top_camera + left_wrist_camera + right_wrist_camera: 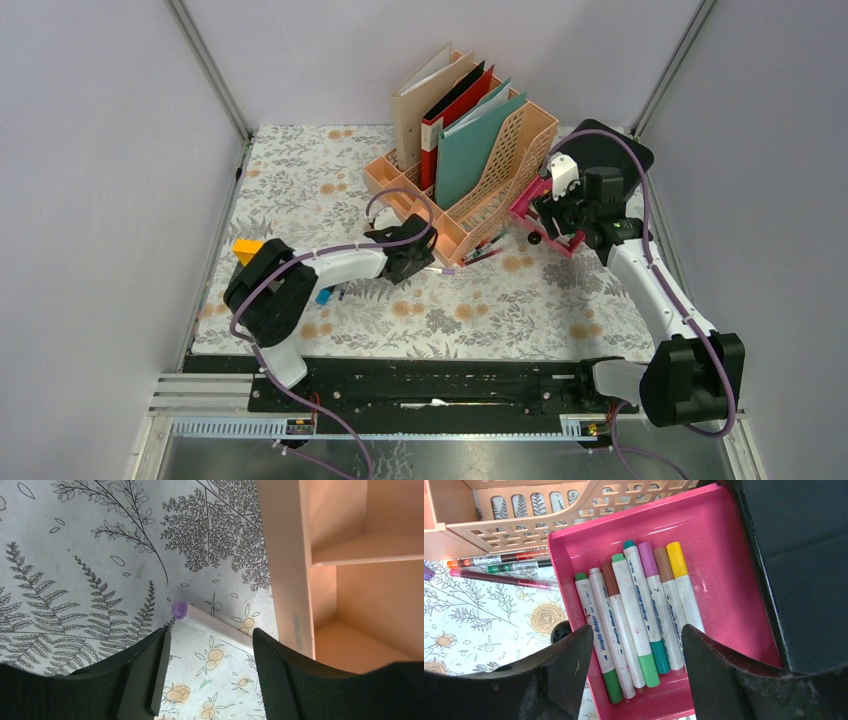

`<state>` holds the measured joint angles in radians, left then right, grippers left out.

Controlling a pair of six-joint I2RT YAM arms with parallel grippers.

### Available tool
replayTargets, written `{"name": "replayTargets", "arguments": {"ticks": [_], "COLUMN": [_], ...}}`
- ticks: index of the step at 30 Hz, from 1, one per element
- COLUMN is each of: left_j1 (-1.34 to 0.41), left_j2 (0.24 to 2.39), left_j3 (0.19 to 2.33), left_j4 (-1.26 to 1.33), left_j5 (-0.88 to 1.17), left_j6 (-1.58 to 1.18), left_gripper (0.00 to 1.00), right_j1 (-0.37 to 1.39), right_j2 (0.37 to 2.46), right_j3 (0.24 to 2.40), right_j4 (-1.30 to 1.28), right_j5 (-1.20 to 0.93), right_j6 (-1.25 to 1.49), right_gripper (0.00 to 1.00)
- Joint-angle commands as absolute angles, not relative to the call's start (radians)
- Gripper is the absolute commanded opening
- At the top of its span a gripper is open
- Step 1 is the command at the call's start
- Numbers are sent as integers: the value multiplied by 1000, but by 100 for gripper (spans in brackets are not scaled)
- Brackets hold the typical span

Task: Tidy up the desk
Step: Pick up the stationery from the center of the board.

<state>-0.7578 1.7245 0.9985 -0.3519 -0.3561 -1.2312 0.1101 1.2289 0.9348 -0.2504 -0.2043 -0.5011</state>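
The desk (500,300) carries a whitish cloth with grey leaves and orange flowers. My left gripper (415,258) hangs low over it beside the peach file rack (470,200). In the left wrist view that gripper (211,632) is open. A white marker with a purple cap (179,610) lies on the cloth across the line of its fingertips, untouched. My right gripper (556,215) hovers open over a pink tray (524,207). The right wrist view shows this gripper (636,630) above several acrylic markers (639,610) lying side by side in the tray (724,580).
The file rack holds upright folders (470,140), and its wall (290,580) stands just right of my left fingers. Three pens (499,567) lie on the cloth between rack and tray. A black flat object (610,150) sits beside the tray. A yellow item (247,248) and a blue one (325,296) lie at the left.
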Motion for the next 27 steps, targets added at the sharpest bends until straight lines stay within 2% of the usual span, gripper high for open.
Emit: {"name": "replayTargets", "arguments": {"ticks": [1,5,13,16,21,27], "left_j1": [-753,-753,-754,-753,-754,-753], "left_j2": [1768,1817,1892,1903,1867,1739], "left_j3": [1067,1140,1227,1233,1198,1111], "left_j4": [-429,-520,-635,-664,-680,-649], "left_j5": [-386,-387,-360,-364,-396,-457], "left_j6": [-1238,-1217,-1151,-1135,-1112,-1080], "left_gripper": [65,59,34,29,17,10], "right_j1": [105,105,106,105,105,106], "right_j2": [1195,1197,1195,1193,1194,1193], "right_j3": [985,987,986,990,995,1026], "right_j4": [-242,-244,-246,-248,-258,-303], "right_j5": [-231,-235,-240,-241,-252,-322], "right_j6": [-495,-495,-494,-493,-491,-477], "right_gripper": [71,71,71,71,71,71]}}
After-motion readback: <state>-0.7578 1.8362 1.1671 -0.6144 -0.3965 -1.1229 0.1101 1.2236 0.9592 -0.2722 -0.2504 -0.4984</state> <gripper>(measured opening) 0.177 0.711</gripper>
